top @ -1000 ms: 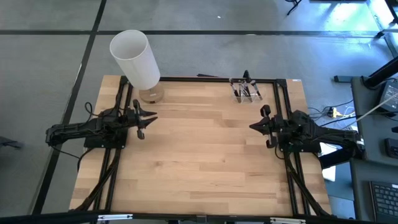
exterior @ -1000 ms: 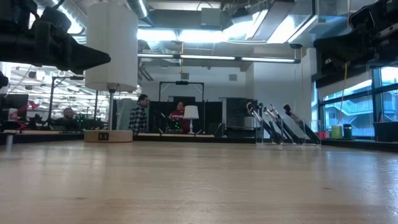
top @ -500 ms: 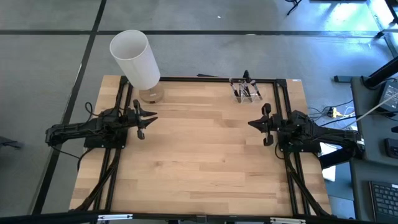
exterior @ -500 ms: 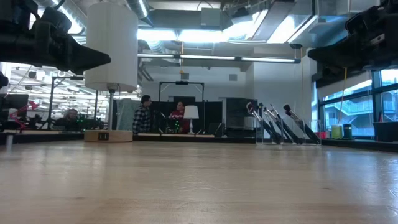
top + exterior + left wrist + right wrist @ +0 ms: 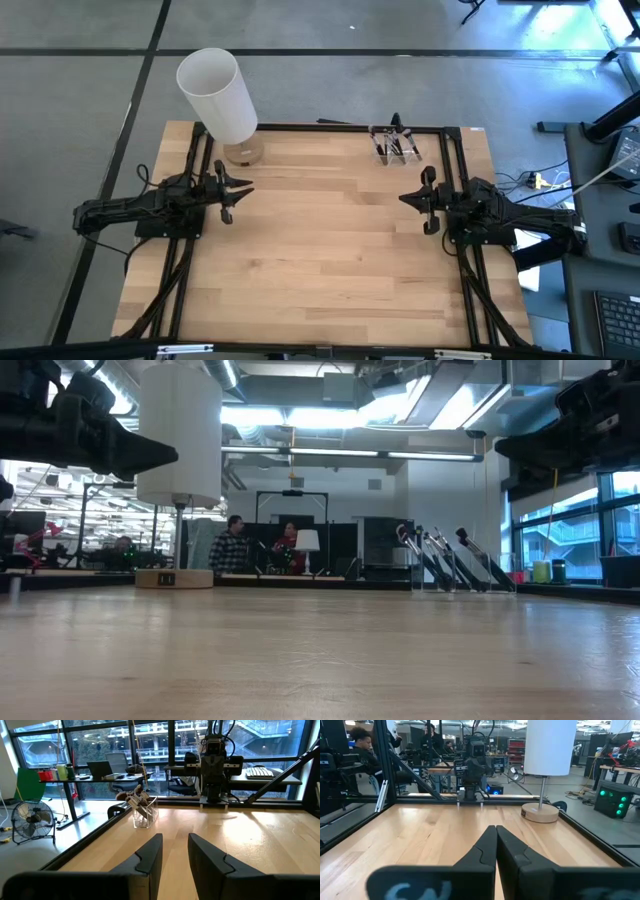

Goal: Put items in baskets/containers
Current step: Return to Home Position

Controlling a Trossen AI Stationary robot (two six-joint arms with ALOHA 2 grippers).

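Observation:
The clear plastic holder [image 5: 396,146] stands near the table's far edge, right of the middle. Several black-handled brushes [image 5: 136,798] lean inside it, tufts up; they also show in the low view as the brushes [image 5: 440,558]. My left gripper [image 5: 246,189] hovers level over the table's left side, open with a narrow gap and nothing between its fingers [image 5: 150,851]. My right gripper [image 5: 404,200] hovers level over the right side, shut and empty, its fingertips together [image 5: 495,831]. Both are well away from the holder.
A tall white cylinder lamp [image 5: 218,92] on a round wooden base [image 5: 243,152] stands at the far left corner. Black frame rails [image 5: 455,170] run along the table's sides. Bare wooden tabletop [image 5: 320,250] lies between the two arms. People move in the room behind.
My right gripper has turned a little, its tip swinging slightly toward the table's far edge and dipping, and it stays shut. The holder and brushes have kept their place.

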